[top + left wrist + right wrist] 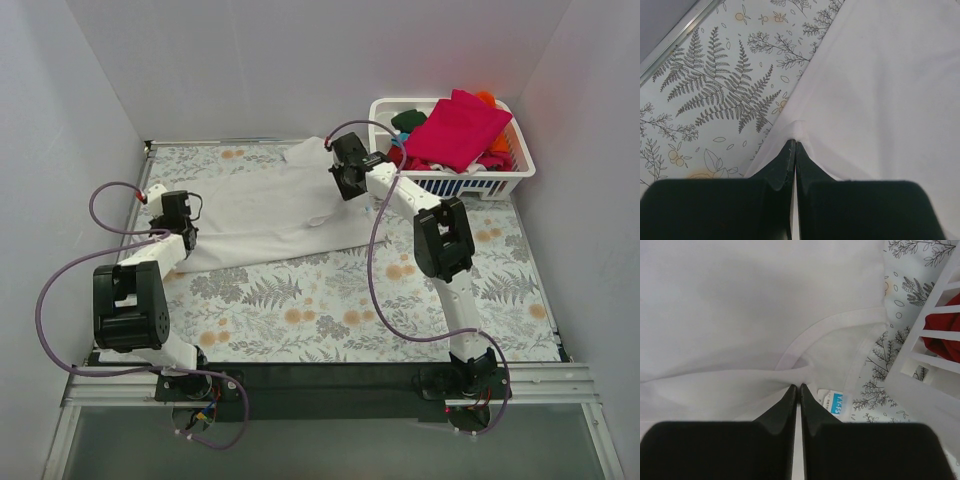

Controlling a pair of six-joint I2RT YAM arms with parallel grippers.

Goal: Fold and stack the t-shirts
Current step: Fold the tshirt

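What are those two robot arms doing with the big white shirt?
They are folding a white t-shirt. It lies partly folded on the flowery table. The left gripper is shut, pinching the shirt's edge. The right gripper is shut too, pinching the cloth near the collar. More t-shirts wait in the white basket at the far right, with a magenta t-shirt on top. No folded stack shows yet.

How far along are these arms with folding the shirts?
Barely begun: nothing looks fully folded or stacked yet. In hand, the white t-shirt lies partly folded on the table, the left gripper pinching its edge, the right gripper pinching fabric by the collar. Left to do: the magenta shirt and other coloured ones piled in the basket.
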